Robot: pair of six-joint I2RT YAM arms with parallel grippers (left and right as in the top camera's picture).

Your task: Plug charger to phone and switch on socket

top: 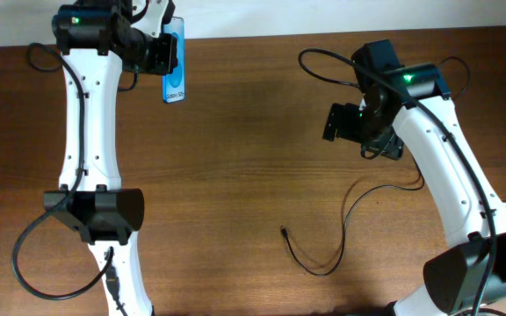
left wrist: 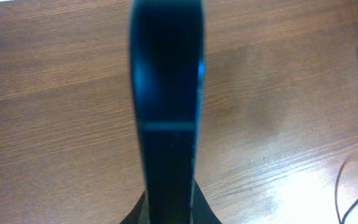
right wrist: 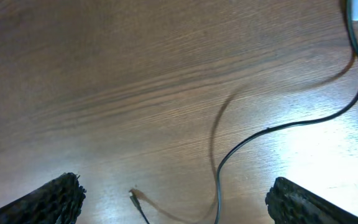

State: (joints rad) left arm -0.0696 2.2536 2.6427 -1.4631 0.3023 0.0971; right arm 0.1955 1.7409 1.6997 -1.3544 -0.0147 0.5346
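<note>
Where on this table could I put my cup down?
The widest bare wood is the middle of the table, between the left arm and the right gripper, this side of the phone held in the left gripper. It is crowded lower right, where the charger loops across the wood toward the right arm.

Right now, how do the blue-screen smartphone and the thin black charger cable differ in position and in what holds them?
The black-edged smartphone with the bright blue screen is clamped in the left gripper; the thin black charger cable is held by nothing, the open right gripper above it. The smartphone is at the far left; the cable lies curled on the brown wooden table, near right. Shared: they are not joined; the connector tip lies free.
</note>
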